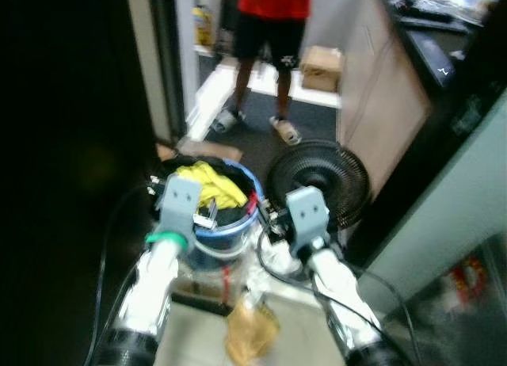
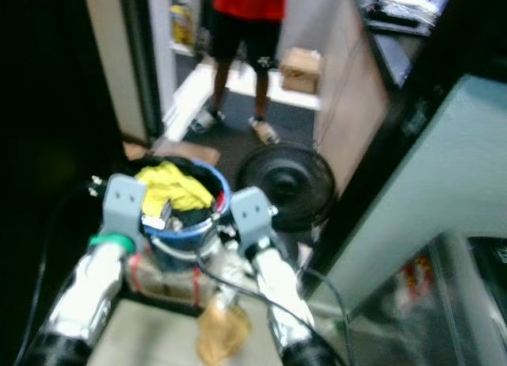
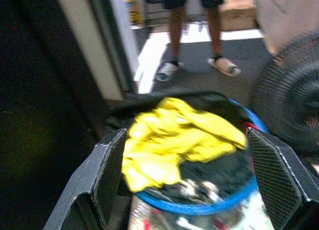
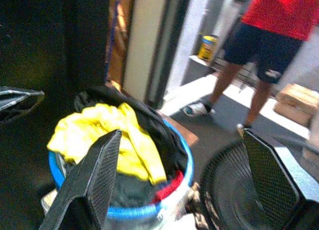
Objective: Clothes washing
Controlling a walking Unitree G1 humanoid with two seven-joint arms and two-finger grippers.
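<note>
Between both wide-open claws, left (image 3: 199,190) and right (image 4: 189,190), a blue laundry bucket (image 1: 238,227); no legible writing.

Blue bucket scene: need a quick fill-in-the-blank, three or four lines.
1. The garment on top of the blue bucket is ____ in colour.
2. Beside the bucket, on the robot's right, lies a black ____.
3. The person in the doorway wears a ____ shirt.
4. The left gripper has its fingers ____.

Missing words: yellow; fan; red; open

soft motion blur throughout; left side sinks into deep shadow, daylight brightens the far doorway floor (image 1: 261,81).
</note>
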